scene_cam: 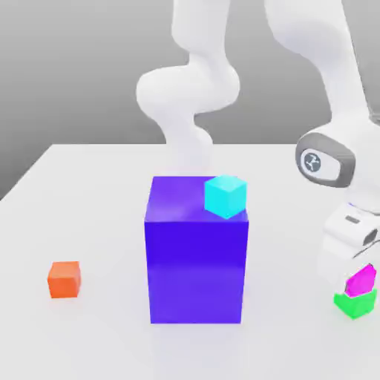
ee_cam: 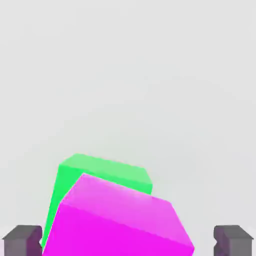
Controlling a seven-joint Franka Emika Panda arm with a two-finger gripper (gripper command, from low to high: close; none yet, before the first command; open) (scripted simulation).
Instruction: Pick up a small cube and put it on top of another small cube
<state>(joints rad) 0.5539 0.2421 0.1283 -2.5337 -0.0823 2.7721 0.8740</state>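
The small magenta cube (scene_cam: 363,280) rests on top of the green cube (scene_cam: 353,305) near the table's front at the exterior view's right, and it looks turned and slightly tilted against the one below. In the hand view the magenta cube (ee_cam: 117,225) covers most of the green cube (ee_cam: 95,172). My gripper (ee_cam: 127,242) stands directly over the stack, open. Its dark fingertips (ee_cam: 22,241) sit wide on either side of the magenta cube, with a clear gap on one side. In the exterior view the white hand (scene_cam: 347,241) hangs just above the two cubes.
A big blue-violet block (scene_cam: 197,252) stands mid-table with a small cyan cube (scene_cam: 225,196) on its top corner. A small orange cube (scene_cam: 64,280) lies at the exterior view's left. The white table (scene_cam: 89,193) stretches far behind the block.
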